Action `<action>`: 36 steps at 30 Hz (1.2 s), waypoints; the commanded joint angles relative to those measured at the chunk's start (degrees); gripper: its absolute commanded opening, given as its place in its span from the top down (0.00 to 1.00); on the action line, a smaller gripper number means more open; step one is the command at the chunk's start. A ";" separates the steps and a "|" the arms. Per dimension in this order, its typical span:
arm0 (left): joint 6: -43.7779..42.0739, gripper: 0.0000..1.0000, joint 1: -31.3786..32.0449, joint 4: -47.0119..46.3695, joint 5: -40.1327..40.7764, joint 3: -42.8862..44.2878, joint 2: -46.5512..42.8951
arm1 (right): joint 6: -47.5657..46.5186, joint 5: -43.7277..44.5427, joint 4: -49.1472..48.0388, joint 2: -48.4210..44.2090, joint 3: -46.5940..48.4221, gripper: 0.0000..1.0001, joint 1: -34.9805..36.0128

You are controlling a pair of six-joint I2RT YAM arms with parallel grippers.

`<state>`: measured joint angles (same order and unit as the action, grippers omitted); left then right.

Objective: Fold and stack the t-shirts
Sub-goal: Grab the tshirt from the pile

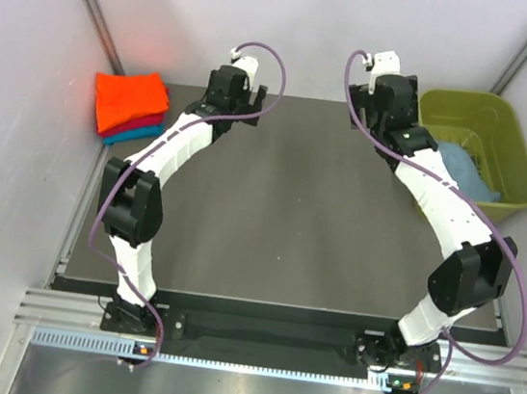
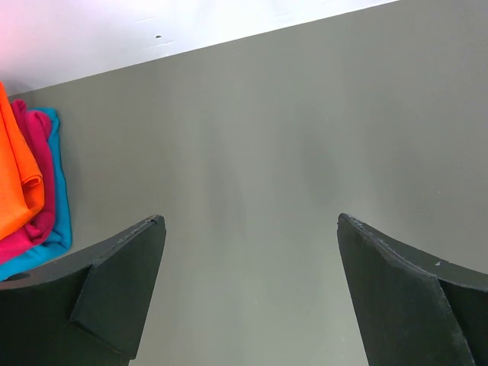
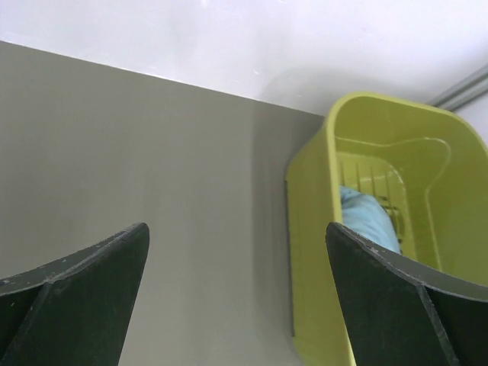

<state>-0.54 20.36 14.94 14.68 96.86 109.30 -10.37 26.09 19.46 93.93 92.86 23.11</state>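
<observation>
Folded t-shirts lie stacked at the table's far left: orange (image 1: 130, 100) on top, red (image 1: 142, 127) under it, teal (image 1: 130, 137) at the bottom. The left wrist view shows the same stack, orange (image 2: 17, 183), red (image 2: 40, 183), teal (image 2: 59, 198). A crumpled grey-blue t-shirt (image 1: 466, 170) lies inside the olive-green basket (image 1: 517, 153) at the far right, and shows in the right wrist view as blue cloth (image 3: 370, 217). My left gripper (image 1: 248, 93) hovers open over bare table (image 2: 252, 221), right of the stack. Beside the basket, my right gripper (image 1: 388, 97) hangs open and empty (image 3: 236, 229).
The dark table (image 1: 291, 210) is walled by white panels at the back and sides. The basket (image 3: 320, 229) stands against the right wall in the far corner. A metal rail (image 1: 274, 339) carries both arm bases at the near edge.
</observation>
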 commanded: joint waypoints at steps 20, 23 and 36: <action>-3.51 0.01 0.21 7.12 -1.50 -0.53 -2.16 | 10.02 -20.36 16.83 20.50 20.53 0.07 -31.90; -4.38 0.01 0.21 6.42 -0.26 -0.36 -1.54 | 9.40 -25.81 19.37 21.47 16.31 0.12 -31.90; -3.86 0.02 0.21 7.56 -0.09 -0.09 -1.54 | 8.18 -28.37 18.95 25.95 11.99 0.54 -34.45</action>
<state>-4.29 20.43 22.81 14.04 96.16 110.04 -2.31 -1.30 38.70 119.70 102.76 -9.91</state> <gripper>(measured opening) 0.983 0.648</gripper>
